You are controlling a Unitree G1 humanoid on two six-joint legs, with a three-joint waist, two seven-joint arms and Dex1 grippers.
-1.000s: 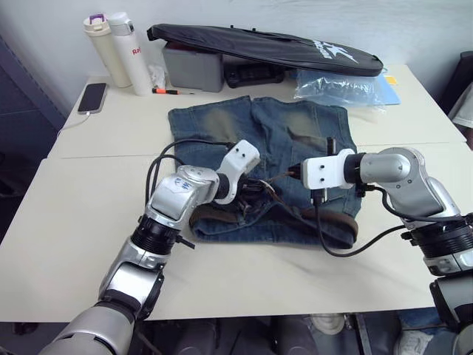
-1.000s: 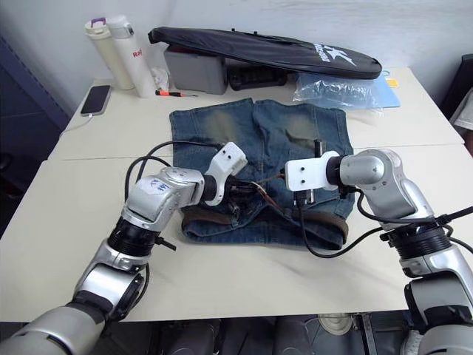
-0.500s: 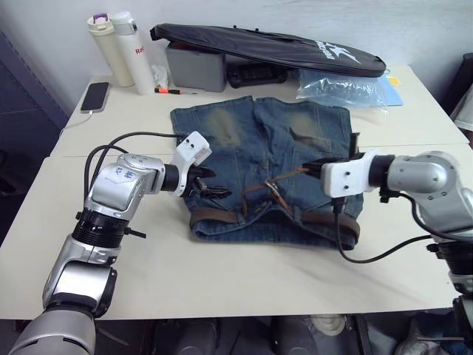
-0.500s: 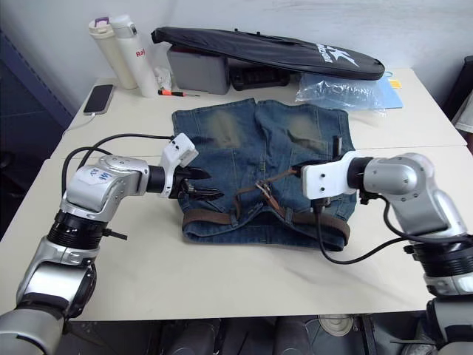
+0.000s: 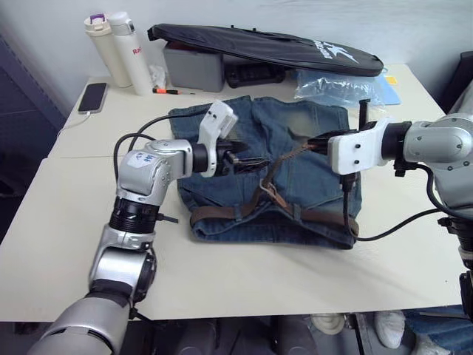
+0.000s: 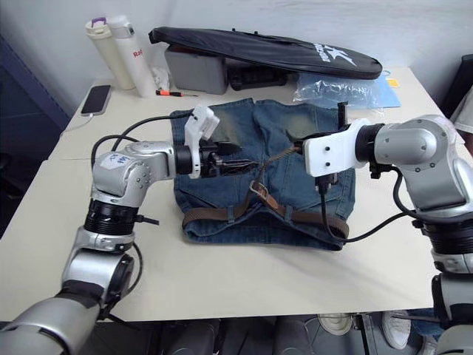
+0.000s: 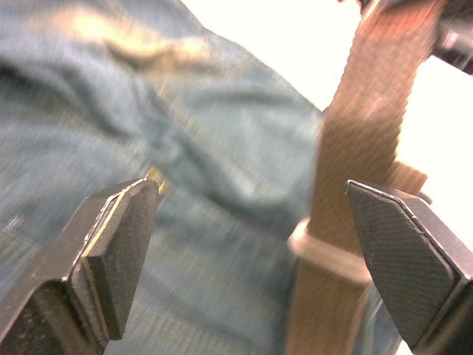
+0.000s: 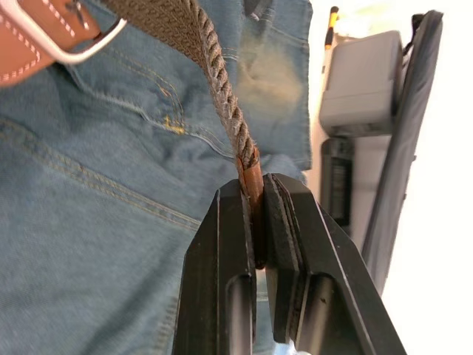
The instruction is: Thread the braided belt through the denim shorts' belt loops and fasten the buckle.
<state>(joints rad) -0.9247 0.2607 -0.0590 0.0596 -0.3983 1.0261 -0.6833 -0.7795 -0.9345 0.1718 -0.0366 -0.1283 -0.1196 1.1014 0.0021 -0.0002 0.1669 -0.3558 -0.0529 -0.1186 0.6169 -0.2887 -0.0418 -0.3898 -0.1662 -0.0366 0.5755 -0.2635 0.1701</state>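
We see faded blue denim shorts (image 5: 295, 159) with two paler worn patches, a dark brown braided belt (image 5: 277, 166) with a silver buckle (image 6: 259, 188), and a cream worktop (image 5: 66, 222) beneath.

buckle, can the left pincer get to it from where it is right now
Probably yes. The left pincer is open above the denim shorts, and the buckle sits beside it on the raised braided belt, which the right pincer holds taut. Nothing lies between them.
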